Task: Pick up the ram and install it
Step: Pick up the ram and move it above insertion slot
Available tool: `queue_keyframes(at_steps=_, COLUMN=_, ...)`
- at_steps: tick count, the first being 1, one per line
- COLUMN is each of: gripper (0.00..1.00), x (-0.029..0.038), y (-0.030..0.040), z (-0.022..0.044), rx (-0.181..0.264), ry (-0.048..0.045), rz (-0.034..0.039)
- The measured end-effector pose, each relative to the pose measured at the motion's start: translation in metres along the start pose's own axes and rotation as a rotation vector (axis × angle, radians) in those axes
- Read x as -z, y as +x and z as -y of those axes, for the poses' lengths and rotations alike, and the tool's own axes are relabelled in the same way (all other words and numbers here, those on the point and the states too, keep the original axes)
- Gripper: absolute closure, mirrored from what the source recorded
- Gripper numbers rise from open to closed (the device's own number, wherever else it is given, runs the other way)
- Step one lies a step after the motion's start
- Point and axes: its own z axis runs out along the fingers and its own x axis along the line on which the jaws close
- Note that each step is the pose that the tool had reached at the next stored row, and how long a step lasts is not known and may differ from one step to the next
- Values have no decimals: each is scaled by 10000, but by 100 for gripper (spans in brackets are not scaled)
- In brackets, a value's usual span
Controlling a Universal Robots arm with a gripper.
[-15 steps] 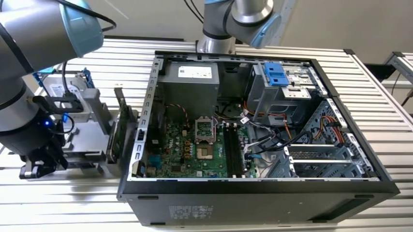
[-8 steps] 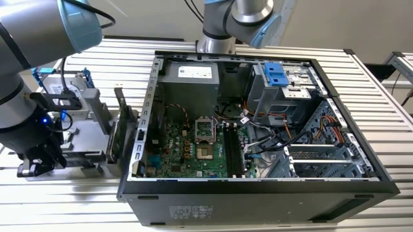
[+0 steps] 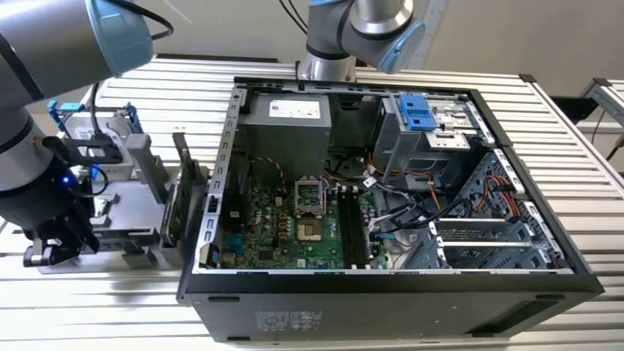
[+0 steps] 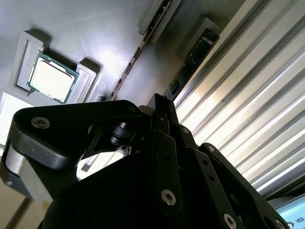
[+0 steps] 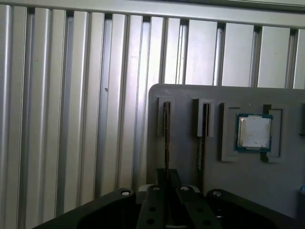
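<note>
The ram [image 5: 167, 129] stands on edge in a slot of a grey holder [image 5: 190, 157]. It is the slot farther from the processor [image 5: 255, 132], and a second stick [image 5: 205, 129] stands between the two. The tool [image 5: 167, 183] lines up with the ram's near end. The tool is closed, but I cannot tell whether it grips. In the exterior view the tool sits at lower left, over the slatted surface [image 3: 585, 183]. It is well apart from the memory slots [image 3: 353, 227] inside the open computer case [image 3: 390, 289] at centre.

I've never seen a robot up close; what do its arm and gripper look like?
A silver-grey tubular arm with rounded light-blue joint caps, a thin black cable looping beside it, and a black gripper built of linkage plates with silver screws.
</note>
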Motion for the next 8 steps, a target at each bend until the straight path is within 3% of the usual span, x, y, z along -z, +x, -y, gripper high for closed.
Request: queue_keyframes(at_steps=8, gripper=100, x=34, y=-1, z=-1, rx=0, ry=1, rz=0)
